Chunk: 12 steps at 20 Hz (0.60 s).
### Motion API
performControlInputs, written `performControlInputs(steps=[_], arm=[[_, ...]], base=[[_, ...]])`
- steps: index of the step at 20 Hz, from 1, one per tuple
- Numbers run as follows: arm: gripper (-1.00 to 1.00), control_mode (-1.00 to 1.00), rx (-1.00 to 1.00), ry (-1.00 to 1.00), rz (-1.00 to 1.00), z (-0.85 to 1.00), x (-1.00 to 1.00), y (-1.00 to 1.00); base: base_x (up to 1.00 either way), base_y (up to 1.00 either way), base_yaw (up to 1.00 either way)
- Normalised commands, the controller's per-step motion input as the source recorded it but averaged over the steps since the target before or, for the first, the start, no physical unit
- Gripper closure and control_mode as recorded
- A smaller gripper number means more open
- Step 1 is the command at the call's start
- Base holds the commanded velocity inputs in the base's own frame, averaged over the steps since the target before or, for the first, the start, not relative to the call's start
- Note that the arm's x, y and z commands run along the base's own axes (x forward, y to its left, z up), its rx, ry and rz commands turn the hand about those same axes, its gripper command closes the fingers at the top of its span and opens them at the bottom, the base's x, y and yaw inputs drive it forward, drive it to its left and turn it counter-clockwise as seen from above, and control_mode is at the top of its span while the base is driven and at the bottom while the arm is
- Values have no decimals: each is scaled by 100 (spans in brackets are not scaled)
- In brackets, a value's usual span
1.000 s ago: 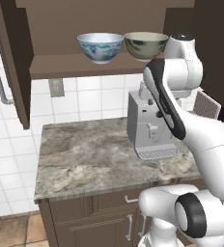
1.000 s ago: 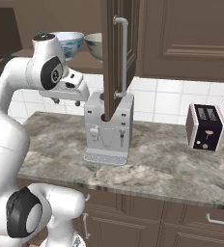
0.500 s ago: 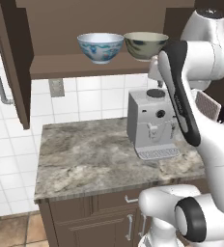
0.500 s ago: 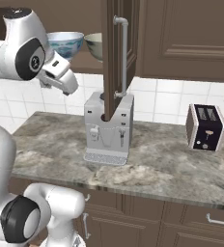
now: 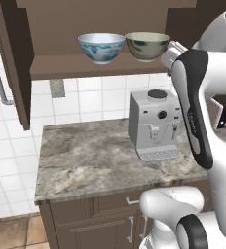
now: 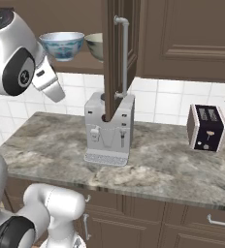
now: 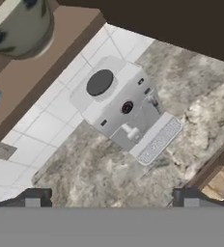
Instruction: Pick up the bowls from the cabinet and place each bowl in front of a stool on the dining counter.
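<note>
Jaws spread wide and empty, the gripper [image 7: 112, 200] hangs above the coffee machine [image 7: 121, 112], ready for the two bowls [image 5: 101, 47] side by side at the cabinet [image 5: 95, 65] shelf's front edge

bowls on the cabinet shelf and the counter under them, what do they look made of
Blue floral bowl: glazed ceramic, by its glossy white surface.
Olive-grey bowl: ceramic too, probably, with a duller glaze.
Counter: polished stone, by its grey-beige veining.
</note>
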Motion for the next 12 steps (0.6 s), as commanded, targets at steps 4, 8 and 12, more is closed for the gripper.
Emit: performControlInputs(steps=[4,8,12], arm=[[-100,-100,20,-5,-20,70,3,-23],[-100,-100,17,0,-2,51,15,-46],[-100,-100,18,0,0,10,19,-39]], base=[[0,0,0],[0,0,0],[0,0,0]])
